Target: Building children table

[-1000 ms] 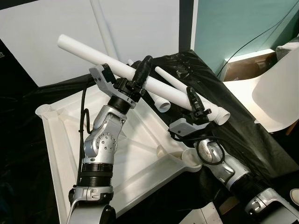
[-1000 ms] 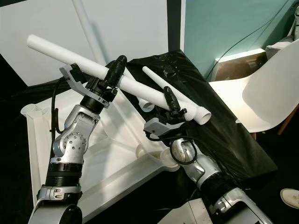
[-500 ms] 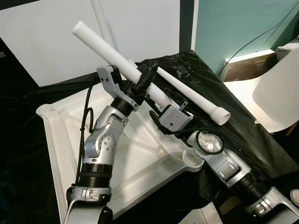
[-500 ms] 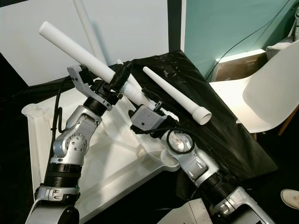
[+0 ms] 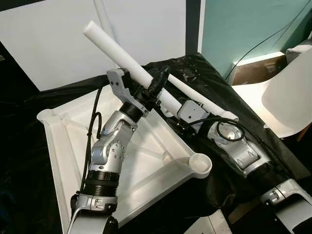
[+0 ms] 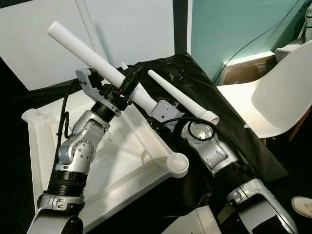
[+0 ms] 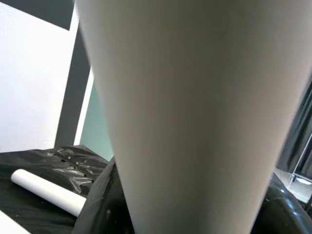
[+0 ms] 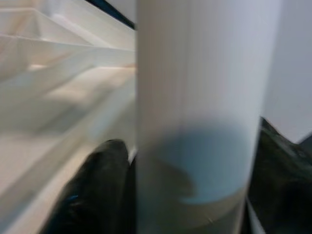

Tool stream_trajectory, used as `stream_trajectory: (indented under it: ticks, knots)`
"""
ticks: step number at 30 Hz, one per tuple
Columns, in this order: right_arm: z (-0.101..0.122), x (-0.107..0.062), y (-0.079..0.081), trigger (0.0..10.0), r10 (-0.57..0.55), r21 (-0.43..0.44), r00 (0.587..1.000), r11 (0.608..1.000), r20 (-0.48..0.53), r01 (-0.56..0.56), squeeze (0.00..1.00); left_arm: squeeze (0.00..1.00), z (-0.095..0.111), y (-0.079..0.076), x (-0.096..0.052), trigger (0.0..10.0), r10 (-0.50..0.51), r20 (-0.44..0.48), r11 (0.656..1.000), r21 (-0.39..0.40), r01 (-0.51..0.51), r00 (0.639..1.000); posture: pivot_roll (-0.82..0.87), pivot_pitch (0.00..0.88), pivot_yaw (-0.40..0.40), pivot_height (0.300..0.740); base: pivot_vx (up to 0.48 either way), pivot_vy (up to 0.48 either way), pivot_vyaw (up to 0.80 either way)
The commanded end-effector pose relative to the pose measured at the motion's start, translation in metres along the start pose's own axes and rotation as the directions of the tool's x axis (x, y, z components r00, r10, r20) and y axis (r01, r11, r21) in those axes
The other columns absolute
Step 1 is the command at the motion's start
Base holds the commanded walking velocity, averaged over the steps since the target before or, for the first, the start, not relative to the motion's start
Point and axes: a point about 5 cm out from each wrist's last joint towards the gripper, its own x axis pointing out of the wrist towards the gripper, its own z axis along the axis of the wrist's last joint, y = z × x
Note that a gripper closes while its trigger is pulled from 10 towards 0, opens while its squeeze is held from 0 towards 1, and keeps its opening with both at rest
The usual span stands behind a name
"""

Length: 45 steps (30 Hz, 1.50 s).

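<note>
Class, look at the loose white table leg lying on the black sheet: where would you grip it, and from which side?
Grip the loose leg at its bare mid-shaft, from above. It lies flat on the black sheet, so only its top is open, and it tapers, so the middle balances better than either end.

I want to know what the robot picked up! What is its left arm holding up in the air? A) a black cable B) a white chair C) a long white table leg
C: the left gripper is clamped around a long white table leg, tilted above the upturned tabletop.
</note>
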Motion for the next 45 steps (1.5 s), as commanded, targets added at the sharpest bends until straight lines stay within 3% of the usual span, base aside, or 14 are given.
stream_trajectory:
  ticks: [1, 2, 4, 12, 14, 15, 22, 23, 25, 26, 35, 36, 41, 45]
  knots:
    - [0.006, 0.003, 0.002, 0.0, 0.032, 0.021, 0.999, 0.999, 0.02, -0.033, 0.0, 0.0, 0.005, -0.005, -0.003, 2.4, -0.09, 0.018, 0.995, 0.034, 0.089, 0.996, -0.1, 0.0, 0.102, 0.74, 0.0, 0.0, 0.0]
    - [0.007, 0.003, 0.002, 0.0, 0.036, 0.032, 0.999, 0.999, 0.021, -0.037, 0.0, 0.0, 0.006, -0.003, -0.003, 2.4, -0.077, 0.017, 0.996, 0.037, 0.077, 0.997, -0.1, 0.0, 0.102, 0.74, 0.0, 0.0, 0.0]
    - [0.007, 0.003, 0.003, 0.0, 0.036, 0.05, 0.999, 0.998, 0.017, -0.037, 0.0, 0.0, 0.008, 0.0, -0.004, 9.1, -0.049, 0.036, 0.998, 0.038, 0.048, 0.998, -0.1, 0.0, 0.101, 0.74, 0.0, 0.0, 0.0]
    - [0.006, 0.003, 0.003, 0.0, -0.007, 0.053, 1.0, 0.999, 0.021, 0.006, 0.0, 0.0, 0.007, 0.004, -0.003, 10.0, -0.012, 0.031, 0.999, 0.051, 0.01, 0.999, -0.11, 0.0, 0.109, 0.74, 0.0, 0.0, 0.0]
    - [0.008, 0.003, 0.003, 0.0, -0.034, 0.035, 0.999, 0.999, 0.022, 0.033, 0.0, 0.0, 0.007, 0.003, -0.003, 9.3, -0.016, 0.03, 0.999, 0.046, 0.015, 0.999, -0.11, 0.0, 0.112, 0.74, 0.0, 0.0, 0.0]
    - [0.009, 0.004, 0.002, 0.0, -0.086, 0.027, 0.996, 0.996, 0.022, 0.085, 0.0, 0.0, 0.007, 0.003, -0.002, 0.0, -0.016, 0.037, 0.999, 0.037, 0.015, 0.999, -0.12, 0.0, 0.114, 0.74, 0.0, 0.0, 0.0]
    - [0.012, 0.005, 0.006, 0.0, -0.245, 0.018, 0.97, 0.969, 0.008, 0.245, 0.0, 0.0, 0.009, 0.001, 0.001, 0.0, -0.021, 0.051, 0.999, 0.026, 0.02, 0.998, -0.12, 0.0, 0.116, 0.74, 0.0, 0.0, 0.0]
    - [0.011, 0.006, 0.011, 0.0, -0.282, 0.028, 0.96, 0.959, -0.001, 0.281, 0.0, 0.0, 0.009, 0.004, 0.002, 10.0, -0.001, 0.047, 1.0, 0.03, 0.0, 0.999, -0.12, 0.0, 0.118, 0.74, 0.0, 0.0, 0.0]
    - [0.011, 0.007, 0.014, 0.0, -0.302, 0.036, 0.953, 0.953, -0.008, 0.302, 0.0, 0.0, 0.009, 0.006, 0.003, 10.0, 0.014, 0.043, 0.999, 0.034, -0.016, 0.999, -0.12, 0.0, 0.118, 0.74, 0.0, 0.0, 0.0]
    - [0.01, 0.008, 0.016, 0.0, -0.311, 0.04, 0.95, 0.949, -0.011, 0.312, 0.0, 1.0, 0.009, 0.007, 0.003, 10.0, 0.023, 0.042, 0.999, 0.036, -0.024, 0.999, -0.11, 0.0, 0.12, 0.74, 0.0, 0.0, 0.0]
    - [0.011, 0.012, 0.01, 0.0, -0.36, 0.011, 0.933, 0.933, -0.001, 0.36, 0.0, 1.0, 0.011, 0.013, 0.002, 10.0, 0.069, 0.045, 0.996, 0.059, -0.072, 0.997, -0.11, 0.0, 0.115, 0.74, 0.0, 0.0, 0.0]
    - [0.012, 0.013, 0.008, 0.0, -0.388, -0.012, 0.922, 0.921, 0.007, 0.388, 0.0, 0.0, 0.013, 0.015, 0.002, 10.0, 0.09, 0.051, 0.993, 0.067, -0.093, 0.995, -0.1, 0.0, 0.115, 0.74, 0.0, 0.0, 0.0]
    - [0.019, 0.009, 0.0, 0.0, -0.55, -0.183, 0.831, 0.811, 0.082, 0.555, 0.0, 0.0, 0.012, 0.02, 0.002, 10.0, 0.137, 0.056, 0.988, 0.068, -0.14, 0.989, -0.11, 0.0, 0.111, 0.74, 0.0, 0.0, 0.0]
    - [0.018, 0.008, 0.0, 0.0, -0.624, -0.201, 0.772, 0.746, 0.122, 0.635, 0.0, 0.0, 0.013, 0.02, 0.005, 10.0, 0.141, 0.066, 0.988, 0.057, -0.145, 0.988, -0.11, 0.0, 0.11, 0.74, 0.0, 0.0, 0.0]
